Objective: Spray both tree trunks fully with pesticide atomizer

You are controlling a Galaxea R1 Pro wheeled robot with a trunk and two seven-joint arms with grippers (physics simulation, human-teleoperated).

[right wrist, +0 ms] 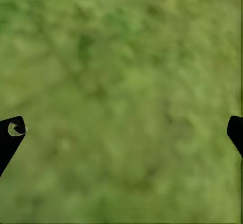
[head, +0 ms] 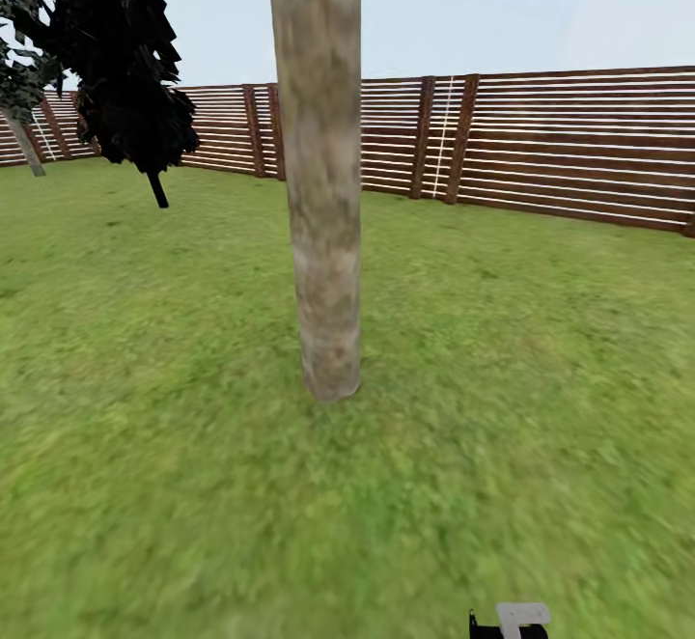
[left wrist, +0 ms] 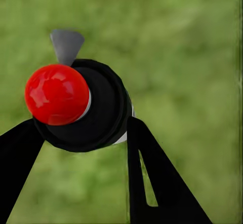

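Observation:
The pesticide atomizer (left wrist: 96, 107), a dark bottle with a red top (left wrist: 56, 94), sits between the black fingers of my left gripper (left wrist: 81, 133), which is shut on it above the lawn. One tree trunk (head: 323, 195), thick with pale grey-brown blotchy bark, rises from the grass straight ahead in the head view, a short way off. Far back at the left a second greyish trunk (head: 24, 149) leans under dark jagged foliage (head: 121, 50). My right gripper (right wrist: 124, 127) is open, its two black fingertips wide apart over bare grass.
Green lawn (head: 502, 378) spreads all around the near trunk. A brown horizontal-slat wooden fence (head: 541, 142) closes the garden at the back. A small black and white piece of my arm (head: 512, 620) shows at the head view's lower edge.

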